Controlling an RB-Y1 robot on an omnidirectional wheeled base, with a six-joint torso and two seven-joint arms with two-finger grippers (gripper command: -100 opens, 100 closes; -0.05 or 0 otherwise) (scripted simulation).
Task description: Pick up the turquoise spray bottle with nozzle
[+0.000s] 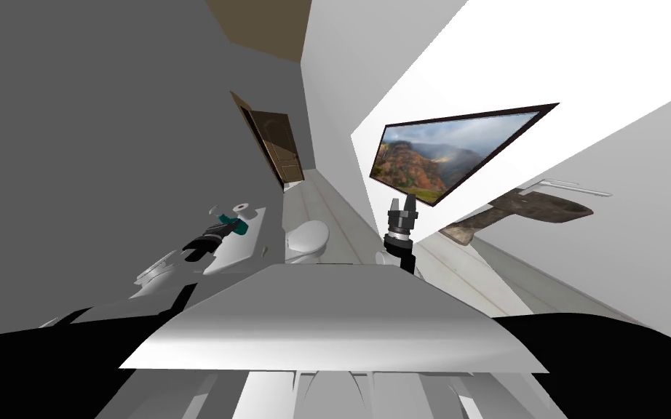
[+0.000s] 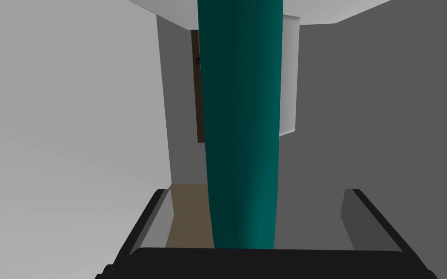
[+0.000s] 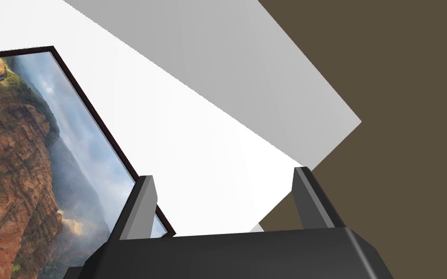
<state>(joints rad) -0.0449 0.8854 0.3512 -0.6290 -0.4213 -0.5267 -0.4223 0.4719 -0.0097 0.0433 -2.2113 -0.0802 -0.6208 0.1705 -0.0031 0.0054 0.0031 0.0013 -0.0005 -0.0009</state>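
The turquoise spray bottle [image 1: 241,226] is sitting at the tip of the left gripper [image 1: 232,227], over the far part of a white counter [image 1: 248,251] by the grey wall. In the left wrist view the bottle [image 2: 242,121] is showing as a long dark turquoise shape. It is running from the gripper's dark body out past the fingertips. It is lying right between the two fingers of the left gripper [image 2: 256,191].

The fingers [image 2: 162,213] are standing wide apart. There is a gap on each side of the bottle, so they are not squeezing it. The bottle is sitting closer to one finger than to the other.

The left arm is reaching forward and out to the left, low over the counter, with its dark wrist pointing at the bottle.

A small white round thing [image 1: 240,208] is sitting on the counter just past the bottle. A white toilet [image 1: 306,240] is standing near the counter. A brown door [image 1: 279,145] is standing open further back.

The right arm is holding itself up in front of the chest. The right gripper [image 1: 403,206] is pointing upward, well apart from the bottle. In the right wrist view, the right gripper [image 3: 223,173] is holding its fingers spread apart with nothing between them.
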